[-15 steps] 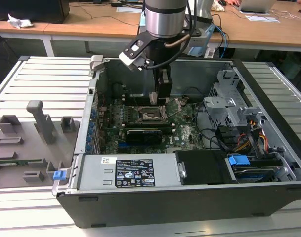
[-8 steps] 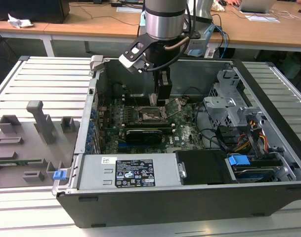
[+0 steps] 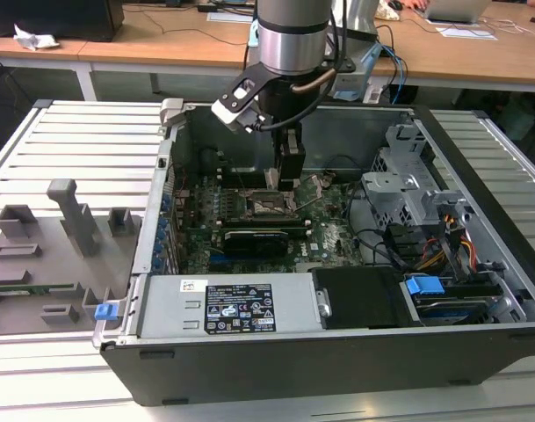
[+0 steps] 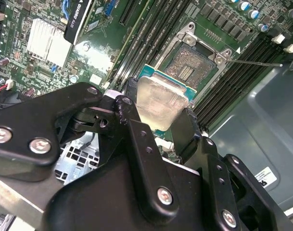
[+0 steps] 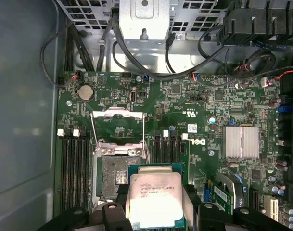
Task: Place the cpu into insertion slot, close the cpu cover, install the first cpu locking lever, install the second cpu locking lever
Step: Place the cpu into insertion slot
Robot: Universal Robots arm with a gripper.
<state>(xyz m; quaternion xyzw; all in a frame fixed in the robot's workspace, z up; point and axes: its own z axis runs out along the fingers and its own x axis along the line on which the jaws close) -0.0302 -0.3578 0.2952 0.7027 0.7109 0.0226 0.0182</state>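
My gripper (image 4: 158,115) is shut on the cpu (image 4: 161,102), a flat square chip with a pale metal top pinched by its edges between two black fingers (image 4: 130,107). In the first wrist view the cpu (image 5: 156,198) hangs just beside the insertion slot (image 5: 112,175), overlapping one of its edges. This dark square socket (image 4: 190,66) lies bare with its contacts showing. The cpu cover (image 5: 118,113) is swung open away from the socket. A thin locking lever (image 4: 254,62) sticks out free. In the exterior view the gripper (image 3: 289,180) hovers low over the slot (image 3: 271,208) inside the open computer case.
Long black memory slots (image 5: 74,168) flank the socket on both sides. A silver heatsink (image 5: 241,142) and a black graphics card (image 3: 258,239) sit close by. The case holds a drive cage (image 3: 403,176), cables and a power supply (image 3: 236,308). Grey fixtures (image 3: 65,215) stand at the exterior view's left.
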